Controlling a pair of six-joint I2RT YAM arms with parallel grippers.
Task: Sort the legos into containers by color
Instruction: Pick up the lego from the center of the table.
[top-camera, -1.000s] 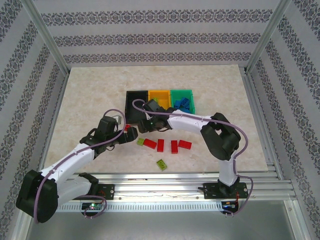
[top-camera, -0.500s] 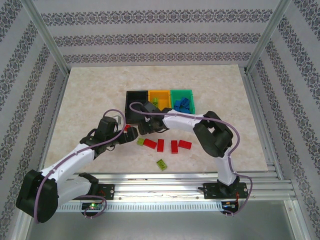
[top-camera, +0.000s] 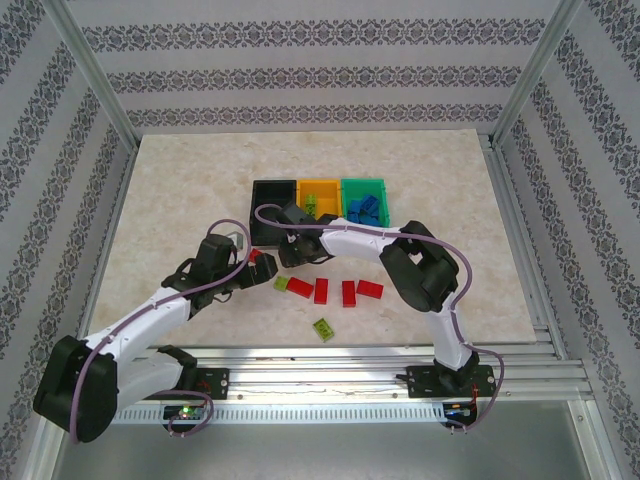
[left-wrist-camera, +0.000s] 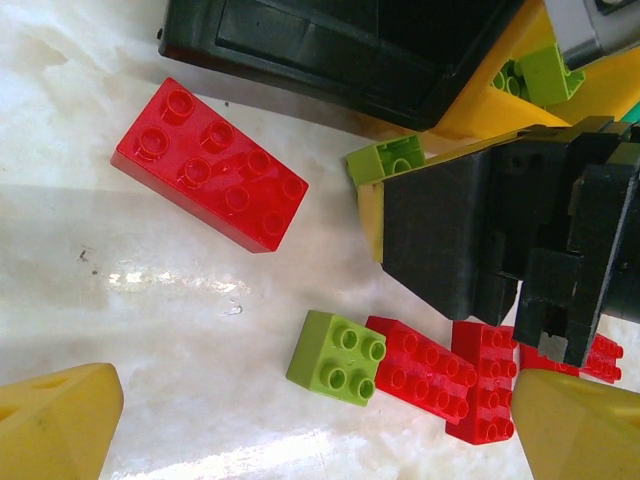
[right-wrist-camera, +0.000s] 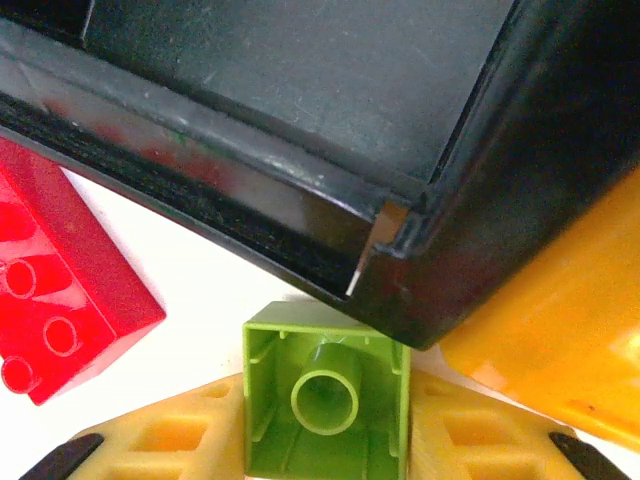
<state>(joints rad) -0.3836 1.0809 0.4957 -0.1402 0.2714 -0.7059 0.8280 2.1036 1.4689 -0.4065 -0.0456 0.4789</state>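
My right gripper (right-wrist-camera: 326, 440) is shut on a lime green lego (right-wrist-camera: 325, 395), hollow underside towards the camera, just off the near corner of the black bin (right-wrist-camera: 300, 120). The same held lego (left-wrist-camera: 385, 160) shows in the left wrist view beside the orange bin (left-wrist-camera: 480, 105). My left gripper (left-wrist-camera: 318, 425) is open over the table, its yellow fingers (left-wrist-camera: 60, 425) wide apart. Ahead of it lie a lime lego (left-wrist-camera: 338, 357) and two red legos (left-wrist-camera: 425, 365), and further off a larger red lego (left-wrist-camera: 210, 165). From above, the black bin (top-camera: 258, 188), orange bin (top-camera: 325, 185) and green bin (top-camera: 360, 184) stand in a row.
Several red legos (top-camera: 348, 293) lie in a loose row on the table near the front. One lime lego (top-camera: 323, 328) sits nearest the rail. Blue legos (top-camera: 365, 208) fill the green bin and lime ones (top-camera: 312, 205) lie in the orange bin. Both arms (top-camera: 360, 240) crowd the bins' near side.
The right arm has come down and its elbow has shifted, the gripper closing on the lime lego by the black bin's near edge. The left arm has barely moved.
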